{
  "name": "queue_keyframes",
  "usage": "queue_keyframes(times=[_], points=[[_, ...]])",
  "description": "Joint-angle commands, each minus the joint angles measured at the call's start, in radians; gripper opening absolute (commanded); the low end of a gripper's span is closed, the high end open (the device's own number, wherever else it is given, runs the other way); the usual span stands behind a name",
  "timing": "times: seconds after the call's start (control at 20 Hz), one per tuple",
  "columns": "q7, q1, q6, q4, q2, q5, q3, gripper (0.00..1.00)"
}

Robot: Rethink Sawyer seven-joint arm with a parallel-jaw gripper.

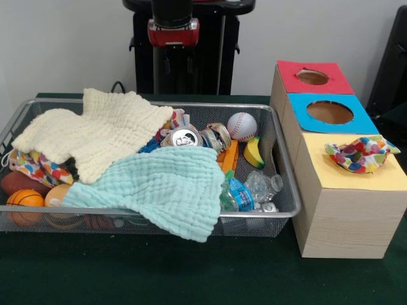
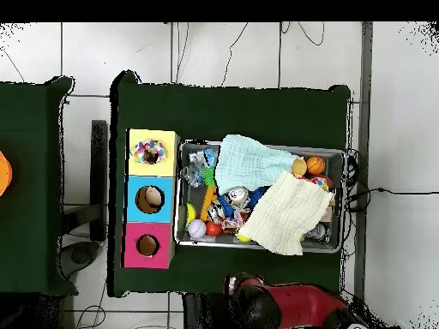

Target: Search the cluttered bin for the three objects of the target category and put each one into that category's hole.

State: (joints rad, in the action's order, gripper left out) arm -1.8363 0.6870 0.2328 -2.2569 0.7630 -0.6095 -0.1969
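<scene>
Dotted piece on the box: a small soft white fabric piece printed with coloured dots [image 1: 359, 154] lay crumpled over the round hole in the yellow paper face of the pale wood box [image 1: 346, 190], sagging in but not dropped through, likely because the cloth bridged the ragged rim.
Second dotted piece: another dotted fabric piece [image 1: 35, 166] showed at the left end of the large silver wire-mesh bin [image 1: 280, 143], mostly pinned beneath the plain cream waffle cloth [image 1: 95, 133].
Third dotted piece: not made out; it may have sat under the cloths or elsewhere in the bin.
Cloths: the cream one and the mint-green waffle cloth [image 1: 162, 187] covered much of the bin, the green one hanging over the rim nearest the table's front edge.
Bin position: middle of the dark green table [image 1: 159, 273], its right end just beside the row of boxes.
Arm: drawn back by the pedestal at the table's far edge.
Gripper: open.
</scene>
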Motion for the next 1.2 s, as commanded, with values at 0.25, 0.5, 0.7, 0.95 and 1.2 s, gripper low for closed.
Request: queue_keyframes(times=[0.25,0.5,0.7,0.95,1.2], points=[[0.031,0.032,0.124,0.089,0.078,0.072,-0.166,1.00],[0.069,0.054,0.147,0.171,0.014,0.058,-0.191,1.00],[0.099,0.072,0.180,0.217,-0.013,0.055,-0.221,1.00],[0.136,0.099,0.227,0.270,-0.046,0.048,-0.259,1.00],[0.157,0.121,0.274,0.302,-0.058,0.039,-0.295,1.00]])
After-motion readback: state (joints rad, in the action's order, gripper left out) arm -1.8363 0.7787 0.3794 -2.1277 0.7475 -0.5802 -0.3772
